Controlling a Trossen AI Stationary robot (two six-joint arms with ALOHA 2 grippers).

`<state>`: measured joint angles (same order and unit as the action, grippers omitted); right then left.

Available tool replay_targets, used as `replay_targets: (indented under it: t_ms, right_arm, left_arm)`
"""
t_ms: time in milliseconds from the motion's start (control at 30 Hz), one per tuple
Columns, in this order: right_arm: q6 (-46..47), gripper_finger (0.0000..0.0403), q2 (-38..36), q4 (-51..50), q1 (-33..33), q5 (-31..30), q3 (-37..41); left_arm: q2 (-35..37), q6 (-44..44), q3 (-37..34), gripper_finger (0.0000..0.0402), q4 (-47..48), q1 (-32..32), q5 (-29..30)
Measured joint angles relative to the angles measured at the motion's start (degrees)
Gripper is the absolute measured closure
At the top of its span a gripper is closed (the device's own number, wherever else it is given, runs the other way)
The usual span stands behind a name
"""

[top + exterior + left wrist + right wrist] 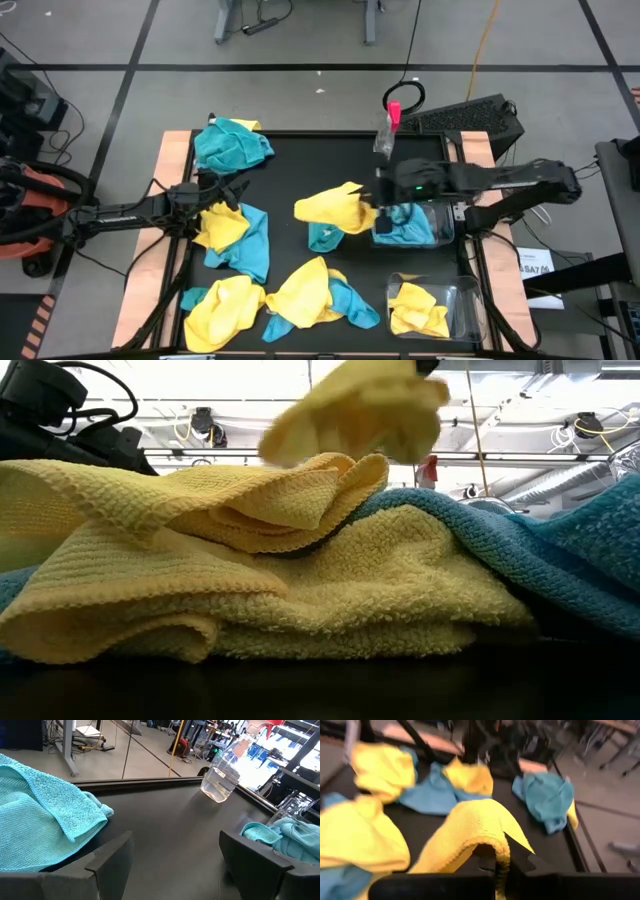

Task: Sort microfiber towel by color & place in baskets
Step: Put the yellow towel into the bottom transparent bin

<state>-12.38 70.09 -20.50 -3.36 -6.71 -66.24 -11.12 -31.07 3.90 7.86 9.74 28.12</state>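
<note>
High view: my right claw (372, 212) pinches a yellow towel (335, 208) mid-frame beside the teal-filled basket (447, 232). Dropping it there would mix colours; the yellow basket (462, 312) sits lower right. Left claw (232, 190) spread.

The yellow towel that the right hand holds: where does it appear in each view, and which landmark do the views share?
High view: the held yellow towel is at the table's centre, by the right hand.
Low view: it hangs blurred at the top centre.
Left wrist view: not in it.
Right wrist view: it drapes in the foreground, pinched between the fingers.
Shared landmark: the spray bottle, also seen in the left wrist view.
</note>
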Motion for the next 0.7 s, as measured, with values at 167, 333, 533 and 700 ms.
replay_targets:
  t_ms: [167,333,533,700]
  right_arm:
    - [-0.4,0.0402,-6.4,-2.2,-2.7,7.1,0.0]
    - [1.6,0.0403,-11.3,-7.3,-6.6,12.7,0.0]
    - [7.1,0.0403,-15.9,-14.8,-11.5,13.5,0.0]
    - [11.9,0.0403,-18.7,-20.3,-15.4,14.5,0.0]
  left_arm:
    - [0.0,0.0,0.0,0.0103,0.0,0.0,0.0]
    - [0.0,0.0,0.0,0.0103,0.0,0.0,0.0]
    - [0.0,0.0,0.0,0.0103,0.0,0.0,0.0]
    - [0.0,0.0,0.0,0.0103,0.0,0.0,0.0]
